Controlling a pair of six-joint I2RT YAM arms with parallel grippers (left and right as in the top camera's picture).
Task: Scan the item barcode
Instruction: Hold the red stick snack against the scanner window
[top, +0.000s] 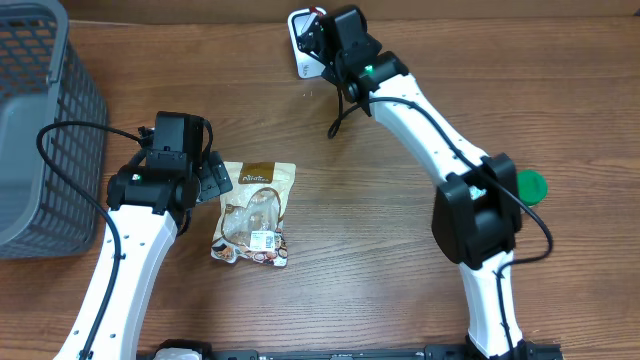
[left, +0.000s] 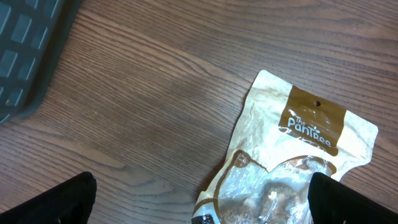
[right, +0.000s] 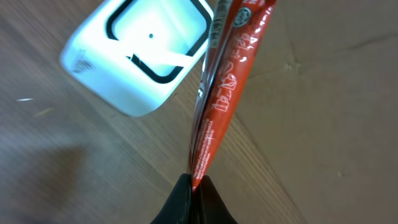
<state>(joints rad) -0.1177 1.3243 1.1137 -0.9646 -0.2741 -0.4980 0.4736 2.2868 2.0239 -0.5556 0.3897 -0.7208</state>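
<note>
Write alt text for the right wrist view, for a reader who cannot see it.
The right gripper, shut, pinches the lower end of a thin red packet seen edge-on, with white lettering. The packet's top overlaps the right edge of a white scanner with a black-rimmed window, which sits on the wooden table.

A mock shop checkout, by the look of it: a grey mesh shopping basket (top: 45, 130) at one end of a wood-grain bench (top: 350, 260), a white barcode scanner (right: 134, 59) (black-rimmed window), and a packaged snack (top: 255, 212) lying nearby.
</note>
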